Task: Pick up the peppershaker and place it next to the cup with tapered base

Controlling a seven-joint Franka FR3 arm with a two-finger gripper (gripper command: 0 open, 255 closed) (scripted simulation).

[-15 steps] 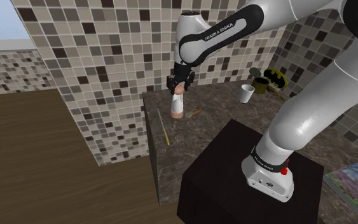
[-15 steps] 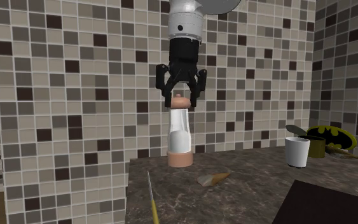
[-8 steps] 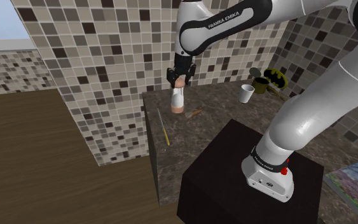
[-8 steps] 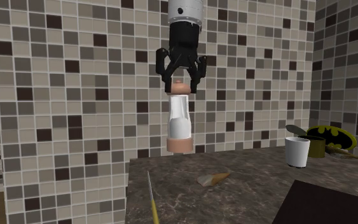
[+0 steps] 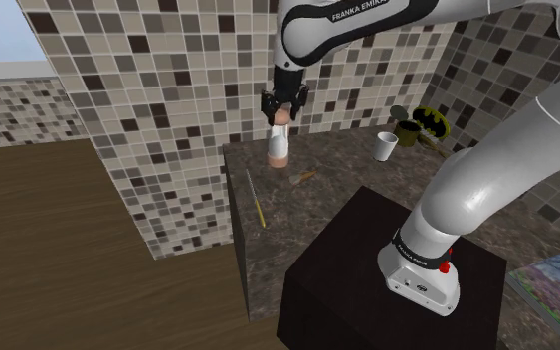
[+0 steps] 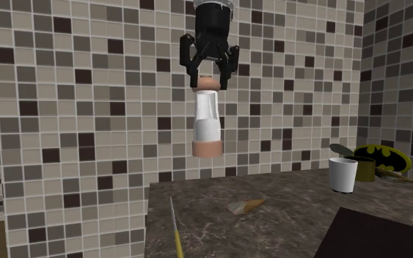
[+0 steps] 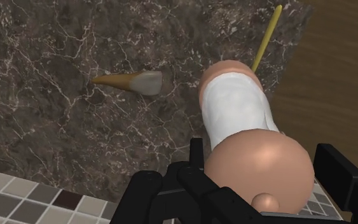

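1. Above the dark, white-veined stone counter, you see the white cylindrical peppershaker with peach rounded ends hanging clear of it.
2. Its long axis is upright, knobbed cap at twelve o'clock.
3. Your all-black gripper pinches that cap.
4. In the second exterior view, the white tapered cup stands at four o'clock, well apart.

1. Dark marbled countertop.
2. Thin yellow stick lies flat near its edge.
3. Tan-and-grey wedge lies mid-counter.
4. White cup stands upright, just beside a dark olive pot.
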